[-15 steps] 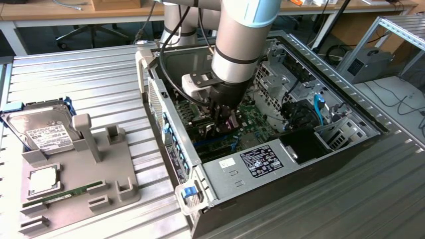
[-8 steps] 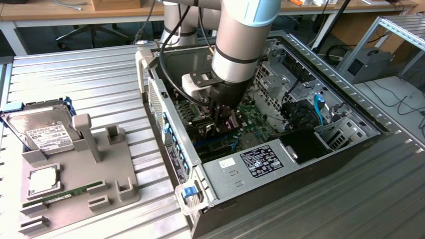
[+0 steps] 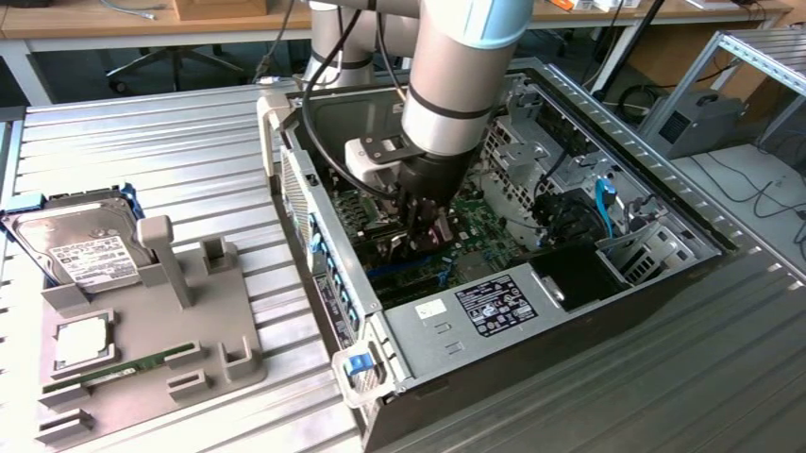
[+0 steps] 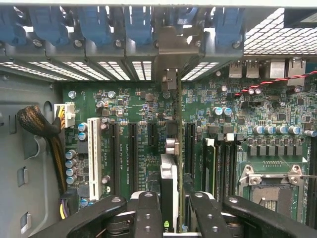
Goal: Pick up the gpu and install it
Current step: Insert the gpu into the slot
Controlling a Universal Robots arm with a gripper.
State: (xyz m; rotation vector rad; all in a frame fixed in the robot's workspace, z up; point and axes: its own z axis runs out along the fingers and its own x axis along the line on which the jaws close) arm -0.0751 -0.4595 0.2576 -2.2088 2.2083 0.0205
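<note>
Gripper [image 4: 173, 197] is opening around the gpu [image 4: 169, 171], which stands edge-on, upright over the motherboard [image 4: 133, 106] inside the open computer case [image 3: 416, 335]. The card's bracket end reaches the blue rear latches [image 4: 138, 25]. Whether the card is seated cannot be told. A hard drive [image 3: 86, 250] lies well apart, at the exterior view's left.
</note>
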